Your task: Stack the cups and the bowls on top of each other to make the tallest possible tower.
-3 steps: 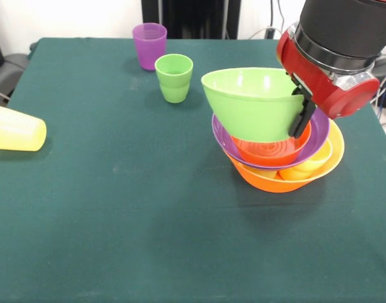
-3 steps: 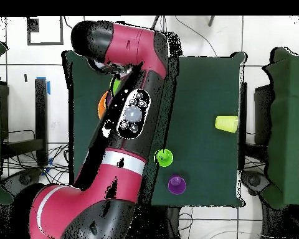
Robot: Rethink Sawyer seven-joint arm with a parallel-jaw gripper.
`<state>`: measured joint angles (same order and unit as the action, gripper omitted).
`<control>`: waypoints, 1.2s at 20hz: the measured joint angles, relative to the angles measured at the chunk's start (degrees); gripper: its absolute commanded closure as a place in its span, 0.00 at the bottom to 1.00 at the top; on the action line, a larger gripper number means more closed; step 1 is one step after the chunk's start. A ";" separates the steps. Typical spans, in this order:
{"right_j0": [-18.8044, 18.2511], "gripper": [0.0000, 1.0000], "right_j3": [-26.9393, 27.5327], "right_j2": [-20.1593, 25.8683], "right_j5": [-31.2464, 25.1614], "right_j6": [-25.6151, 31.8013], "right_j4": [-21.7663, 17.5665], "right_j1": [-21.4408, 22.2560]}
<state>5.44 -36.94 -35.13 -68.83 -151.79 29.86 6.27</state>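
Note:
The tower stands at the right of the front view. Its base is the large yellow-orange bowl [image 1: 287,180], with yellow and orange pieces inside it. A wide purple bowl [image 1: 228,140] sits tilted on those. A small orange bowl [image 1: 269,150] lies in the purple one. My gripper [image 1: 299,123] is shut on the right rim of the deep lime green bowl [image 1: 253,104], which tilts just over the orange bowl. One black finger [image 1: 302,113] shows outside the rim. In the overhead view the arm hides the pile except for an orange sliver [image 2: 102,106] and a green sliver [image 2: 116,85].
A purple cup [image 1: 149,44] [image 2: 176,184] and a lime green cup [image 1: 174,77] [image 2: 163,157] stand upright at the far middle of the green table [image 1: 117,208]. A pale yellow cup [image 1: 16,129] [image 2: 227,122] lies on its side at the left edge.

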 measured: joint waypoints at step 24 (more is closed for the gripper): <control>0.04 1.00 0.00 -0.11 0.34 0.00 2.74 -0.83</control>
<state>5.48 -36.94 -35.24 -68.50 -151.79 32.61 5.44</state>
